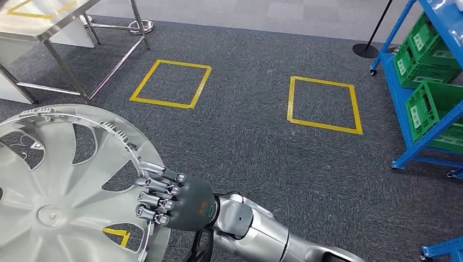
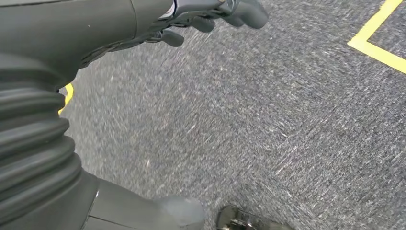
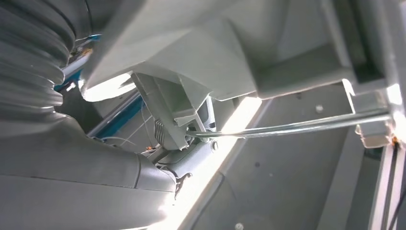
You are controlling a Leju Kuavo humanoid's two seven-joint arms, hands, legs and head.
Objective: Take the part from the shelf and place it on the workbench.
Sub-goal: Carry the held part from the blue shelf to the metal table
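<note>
While its fingers wrap the rim, the right hand [image 1: 174,202] grips the round silver plastic hubcap [image 1: 60,185].
The left hand [image 2: 210,17] hangs over grey carpet [image 2: 249,120], fingers curled on nothing.

We see open grey carpet floor [image 1: 251,136] ahead; the large silver plastic wheel cover [image 1: 60,185] blocks our lower left, metal-legged steel surface [image 1: 38,16] stands far left, blue metal shelf [image 1: 415,93] with green crates [image 1: 431,109] on the right.
</note>
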